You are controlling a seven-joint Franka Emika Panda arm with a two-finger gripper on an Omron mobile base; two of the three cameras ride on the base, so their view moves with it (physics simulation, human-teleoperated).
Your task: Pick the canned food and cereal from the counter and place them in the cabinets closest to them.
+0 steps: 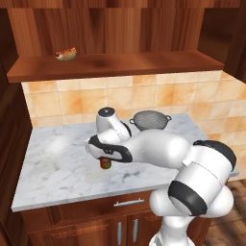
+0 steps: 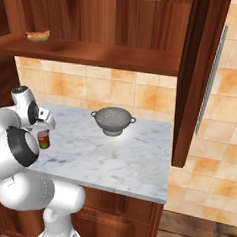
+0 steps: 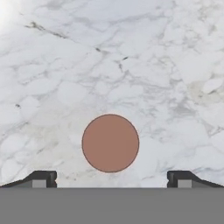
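You are about to grasp — the small red-labelled canned food [image 3: 110, 143] stands on the veined marble counter [image 1: 57, 163], toward its front edge, directly under your spread, empty gripper [image 3: 110, 180]. The can is not shelved in the dark wooden cabinets [image 2: 147, 22] yet.

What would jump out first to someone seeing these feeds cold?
The big white arm bent low over the marble counter, its open claw hanging straight above the canned food, which stands upright near the counter's front and shows as a round brownish disc between the finger tips in the hand view. Next, the grey colander at the back by the tiled wall. Last, a hot dog lying alone on the wooden shelf above.
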